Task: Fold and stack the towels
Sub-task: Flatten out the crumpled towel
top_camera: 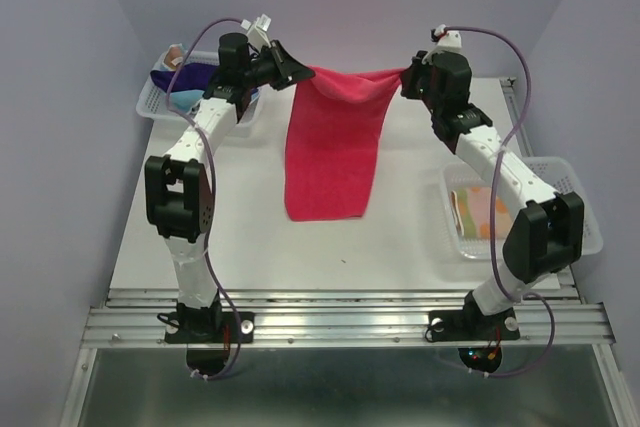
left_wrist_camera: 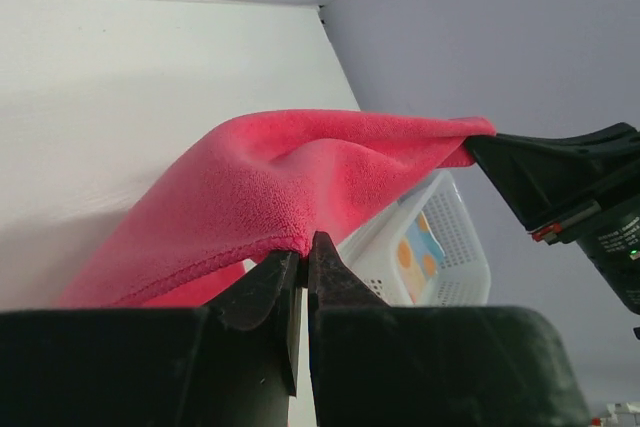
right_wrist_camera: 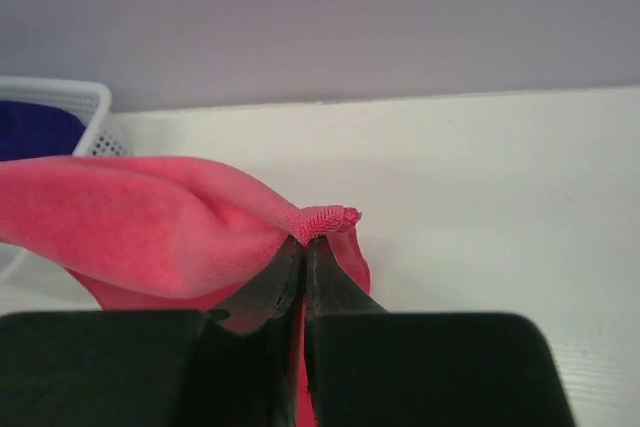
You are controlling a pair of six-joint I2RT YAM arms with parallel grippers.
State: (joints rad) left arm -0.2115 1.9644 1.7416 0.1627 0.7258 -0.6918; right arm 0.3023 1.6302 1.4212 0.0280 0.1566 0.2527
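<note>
The bright pink towel (top_camera: 330,142) hangs stretched between both grippers above the far half of the table, its lower end resting on the table. My left gripper (top_camera: 297,71) is shut on its left top corner (left_wrist_camera: 300,237). My right gripper (top_camera: 406,79) is shut on its right top corner (right_wrist_camera: 325,219). A dark navy-purple towel (top_camera: 196,78) and a light blue towel (top_camera: 183,100) lie in the far-left basket (top_camera: 150,105). The orange-yellow patterned towel (top_camera: 482,211) lies in the right basket (top_camera: 580,237).
The white table (top_camera: 250,247) is walled by pale purple panels on three sides. The right basket shows in the left wrist view (left_wrist_camera: 450,247); the left basket shows in the right wrist view (right_wrist_camera: 95,112). A metal rail (top_camera: 340,322) runs along the near edge.
</note>
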